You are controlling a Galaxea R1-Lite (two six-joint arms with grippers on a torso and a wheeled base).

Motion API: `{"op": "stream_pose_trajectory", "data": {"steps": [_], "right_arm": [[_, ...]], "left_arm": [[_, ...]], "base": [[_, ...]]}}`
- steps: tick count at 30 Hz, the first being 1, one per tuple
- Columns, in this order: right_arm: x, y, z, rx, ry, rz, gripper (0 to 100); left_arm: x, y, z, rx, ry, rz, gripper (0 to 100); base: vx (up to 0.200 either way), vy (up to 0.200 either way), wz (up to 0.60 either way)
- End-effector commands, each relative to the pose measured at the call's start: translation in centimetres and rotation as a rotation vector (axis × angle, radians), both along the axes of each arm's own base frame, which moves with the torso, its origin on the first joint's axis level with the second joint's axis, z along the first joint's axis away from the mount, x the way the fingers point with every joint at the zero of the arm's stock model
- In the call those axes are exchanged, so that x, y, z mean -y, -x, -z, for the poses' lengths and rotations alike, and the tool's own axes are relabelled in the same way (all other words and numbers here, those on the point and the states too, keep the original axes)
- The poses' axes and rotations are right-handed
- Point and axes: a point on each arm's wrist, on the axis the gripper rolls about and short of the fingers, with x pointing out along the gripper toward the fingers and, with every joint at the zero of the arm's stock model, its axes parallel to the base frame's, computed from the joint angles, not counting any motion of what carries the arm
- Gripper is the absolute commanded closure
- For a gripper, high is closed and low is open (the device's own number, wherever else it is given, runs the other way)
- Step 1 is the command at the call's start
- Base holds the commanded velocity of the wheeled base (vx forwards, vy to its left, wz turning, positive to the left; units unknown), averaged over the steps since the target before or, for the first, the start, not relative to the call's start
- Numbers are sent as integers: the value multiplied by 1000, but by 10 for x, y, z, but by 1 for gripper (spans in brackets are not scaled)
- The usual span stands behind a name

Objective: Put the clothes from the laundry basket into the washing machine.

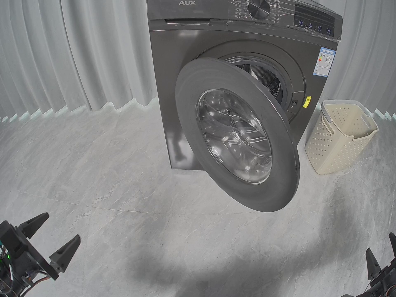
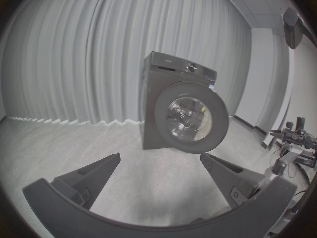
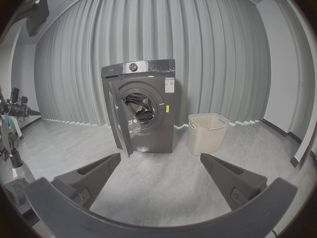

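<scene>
A dark grey washing machine (image 1: 198, 34) stands against the curtain with its round door (image 1: 235, 135) swung wide open. Dark clothes (image 3: 144, 115) lie inside its drum. To its right sits a cream perforated laundry basket (image 1: 339, 139), and what shows of its inside holds nothing. My left gripper (image 1: 51, 238) hangs low at the near left, open and holding nothing. My right gripper (image 1: 381, 252) sits at the near right corner, also open and holding nothing. Both are far from the machine (image 2: 180, 96) and the basket (image 3: 206, 133).
Pale grey tiled floor (image 1: 123, 211) spreads out in front of the machine. White pleated curtains (image 1: 74, 42) form the back wall. The open door juts forward into the floor space between me and the drum.
</scene>
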Motion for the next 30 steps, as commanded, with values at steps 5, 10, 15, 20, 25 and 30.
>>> {"op": "stream_pose_trajectory", "data": {"steps": [5, 10, 15, 20, 25, 30], "right_arm": [[0, 0, 5, -1, 6, 5, 0], [0, 0, 4, 6, 16, 2, 0], [-1, 16, -51, 179, 12, -70, 0], [-5, -15, -87, 11, 53, -216, 0], [-9, -59, -116, -127, 51, -360, 0], [-24, -105, -127, -220, 108, -561, 0]], "left_arm": [[-28, 68, 45, 101, 22, -268, 0], [-27, 75, 54, 95, 13, -369, 0], [-25, 79, 56, 131, 66, -390, 0], [-24, 79, 57, 118, 51, -366, 0], [-25, 79, 60, 93, 19, -403, 0], [-25, 80, 61, 106, 19, -389, 0]], "base": [[0, 0, 0], [0, 0, 0], [0, 0, 0], [0, 0, 0], [0, 0, 0], [0, 0, 0]]}}
